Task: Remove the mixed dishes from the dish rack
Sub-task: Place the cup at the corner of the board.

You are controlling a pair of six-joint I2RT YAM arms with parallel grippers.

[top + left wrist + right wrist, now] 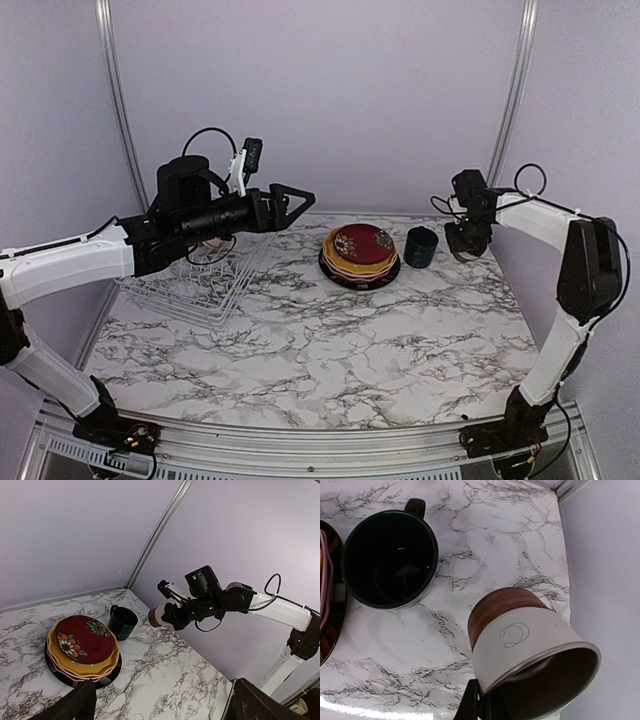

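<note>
Currently a small pale brown-based cup (pixel 520 630) is gripped by its rim in the right end effector (pixel 167 616), tilted above the marble tabletop (pixel 330 350) right of the dark teal mug (pixel 421 246); lowering and release are probably called for next. The left end effector (pixel 303 207) is spread open over the white wire dish rack (pixel 190 290).

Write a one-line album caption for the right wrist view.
The right gripper pinches a pale, brown-based cup by its rim above the marble table, near the dark teal mug.
</note>
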